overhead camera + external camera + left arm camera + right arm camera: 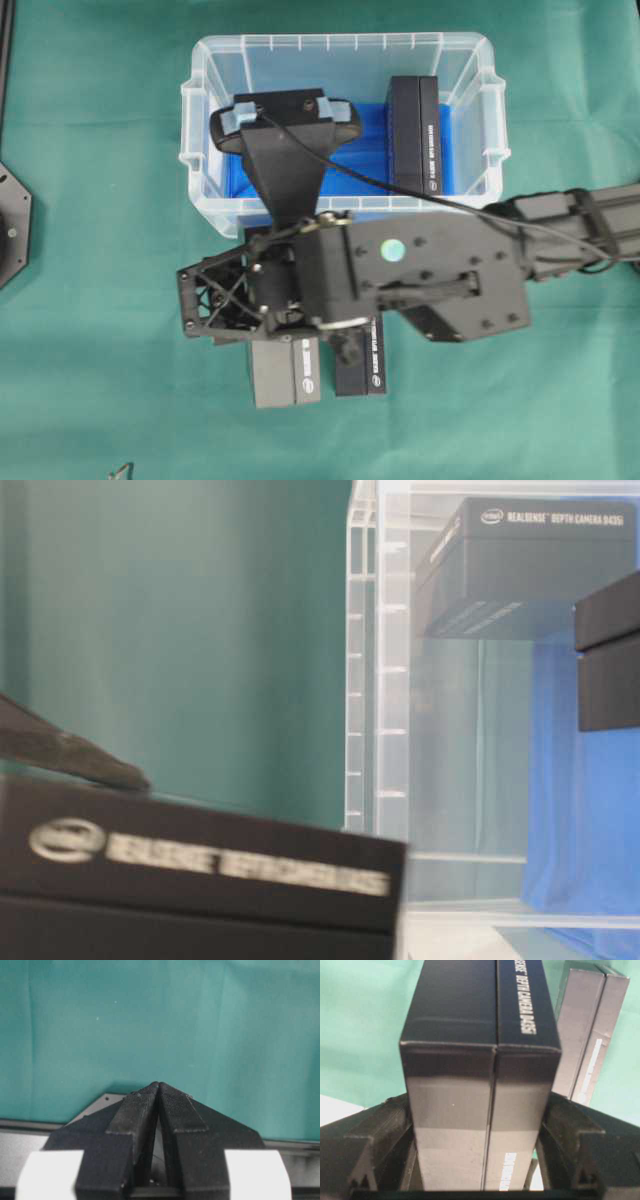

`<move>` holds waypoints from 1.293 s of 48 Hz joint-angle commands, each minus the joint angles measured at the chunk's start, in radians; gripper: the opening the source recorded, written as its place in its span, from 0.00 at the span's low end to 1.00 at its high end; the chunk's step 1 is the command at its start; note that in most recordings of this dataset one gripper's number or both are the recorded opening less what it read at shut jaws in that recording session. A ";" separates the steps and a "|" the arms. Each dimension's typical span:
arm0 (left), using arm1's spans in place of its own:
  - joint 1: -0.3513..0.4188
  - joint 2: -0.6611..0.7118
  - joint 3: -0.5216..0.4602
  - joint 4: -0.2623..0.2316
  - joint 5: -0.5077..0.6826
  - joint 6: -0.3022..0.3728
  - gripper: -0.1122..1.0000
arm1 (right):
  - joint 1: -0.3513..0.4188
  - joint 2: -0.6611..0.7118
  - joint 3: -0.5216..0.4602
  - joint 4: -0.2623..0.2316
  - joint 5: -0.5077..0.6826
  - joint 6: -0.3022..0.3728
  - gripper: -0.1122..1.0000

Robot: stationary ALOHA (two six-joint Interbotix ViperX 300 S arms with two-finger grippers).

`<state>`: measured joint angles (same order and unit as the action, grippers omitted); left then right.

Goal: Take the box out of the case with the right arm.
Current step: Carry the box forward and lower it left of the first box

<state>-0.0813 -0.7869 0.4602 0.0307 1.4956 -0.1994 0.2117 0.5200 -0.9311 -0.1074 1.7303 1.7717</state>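
Overhead exterior view: we see the case [344,55] in the upper middle of the frame on the green cloth [90,380], its blue lining [365,155] showing through. One black box [415,133] stands inside it at the right. The right arm [560,230] enters from the right edge and its gripper [283,345] sits below the case, over the held box [284,372], which lies outside the case in the lower middle; a second box [362,366] lies just beside it on the right.

Table-level exterior view: we see the held box [190,880] blurred across the lower left, printed side facing us, with the clear wall of the case [390,680] to its right and the box inside [530,565] at the upper right.

Left wrist-mounted view: we see the left gripper [159,1091] with its two fingers pressed together at the tips, grasping nothing, above the green cloth [150,1020].

Right wrist-mounted view: we see the right gripper [480,1132] clamped on the held box [477,1060], one finger against each side, the box filling the centre. The second box [590,1035] stands at the upper right, apart from it.
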 commanded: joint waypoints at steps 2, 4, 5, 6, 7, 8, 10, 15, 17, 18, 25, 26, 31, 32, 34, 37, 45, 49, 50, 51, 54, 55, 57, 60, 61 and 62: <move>0.002 0.003 -0.026 0.003 -0.003 -0.002 0.10 | -0.008 0.000 -0.015 0.031 -0.002 -0.002 0.71; 0.002 0.003 -0.026 0.003 -0.003 -0.002 0.10 | -0.009 0.011 -0.012 0.041 -0.002 -0.003 0.71; 0.002 0.003 -0.026 0.003 -0.003 -0.002 0.10 | -0.011 0.017 -0.011 0.044 -0.002 -0.003 0.71; 0.002 0.003 -0.026 0.003 -0.003 -0.002 0.10 | -0.011 0.021 -0.009 0.048 -0.003 -0.003 0.71; 0.002 0.003 -0.026 0.003 -0.003 -0.002 0.10 | -0.011 0.029 -0.005 0.052 -0.003 -0.003 0.71; 0.002 0.003 -0.026 0.003 -0.003 -0.002 0.10 | -0.011 0.034 0.000 0.054 -0.003 -0.003 0.71; 0.002 0.003 -0.026 0.003 -0.003 -0.002 0.10 | -0.011 0.041 0.008 0.057 -0.005 0.002 0.71; 0.002 0.003 -0.026 0.003 -0.003 -0.002 0.10 | -0.011 0.055 0.032 0.060 -0.020 0.006 0.71; 0.002 0.003 -0.026 0.002 -0.003 -0.002 0.10 | -0.011 0.061 0.049 0.072 -0.041 0.008 0.71; 0.002 0.003 -0.026 0.003 -0.003 -0.002 0.10 | -0.011 0.064 0.055 0.077 -0.054 0.011 0.71; 0.002 0.003 -0.026 0.003 -0.003 -0.002 0.10 | -0.011 0.078 0.126 0.107 -0.155 0.026 0.71; 0.002 0.002 -0.025 0.003 -0.003 -0.002 0.10 | -0.011 0.080 0.140 0.112 -0.172 0.028 0.71; 0.002 0.003 -0.025 0.003 -0.003 -0.002 0.10 | -0.012 0.081 0.225 0.133 -0.273 0.031 0.71; 0.002 0.002 -0.025 0.003 -0.003 -0.002 0.10 | -0.014 0.081 0.241 0.138 -0.287 0.031 0.71; 0.002 0.002 -0.025 0.003 -0.003 -0.002 0.10 | -0.012 0.081 0.268 0.143 -0.314 0.034 0.71; 0.002 0.003 -0.025 0.003 -0.003 -0.002 0.10 | -0.014 0.080 0.305 0.147 -0.350 0.043 0.71; 0.002 0.002 -0.023 0.003 -0.003 0.000 0.10 | -0.014 0.072 0.367 0.149 -0.417 0.058 0.71; 0.002 0.002 -0.021 0.003 -0.006 0.000 0.10 | -0.015 0.066 0.379 0.147 -0.436 0.060 0.71; 0.002 0.002 -0.021 0.003 -0.006 0.000 0.10 | -0.017 0.064 0.380 0.149 -0.439 0.060 0.71; 0.002 0.002 -0.020 0.003 -0.008 0.000 0.10 | -0.017 0.064 0.382 0.149 -0.440 0.060 0.71; 0.002 0.002 -0.020 0.003 -0.008 0.000 0.10 | -0.017 0.064 0.382 0.147 -0.445 0.058 0.71; 0.002 0.002 -0.020 0.003 -0.008 0.000 0.10 | -0.017 0.064 0.382 0.149 -0.445 0.058 0.71; 0.002 0.002 -0.020 0.003 -0.008 0.000 0.10 | -0.018 0.064 0.382 0.149 -0.445 0.058 0.71; 0.002 0.002 -0.020 0.003 -0.008 0.000 0.10 | -0.018 0.064 0.382 0.149 -0.443 0.057 0.71; 0.002 0.002 -0.020 0.003 -0.008 0.000 0.10 | -0.018 0.064 0.382 0.147 -0.445 0.057 0.71; 0.002 0.002 -0.020 0.003 -0.008 0.000 0.10 | -0.018 0.064 0.382 0.147 -0.446 0.055 0.71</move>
<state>-0.0828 -0.7885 0.4602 0.0307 1.4926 -0.1994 0.1963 0.6335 -0.5354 0.0383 1.2916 1.8300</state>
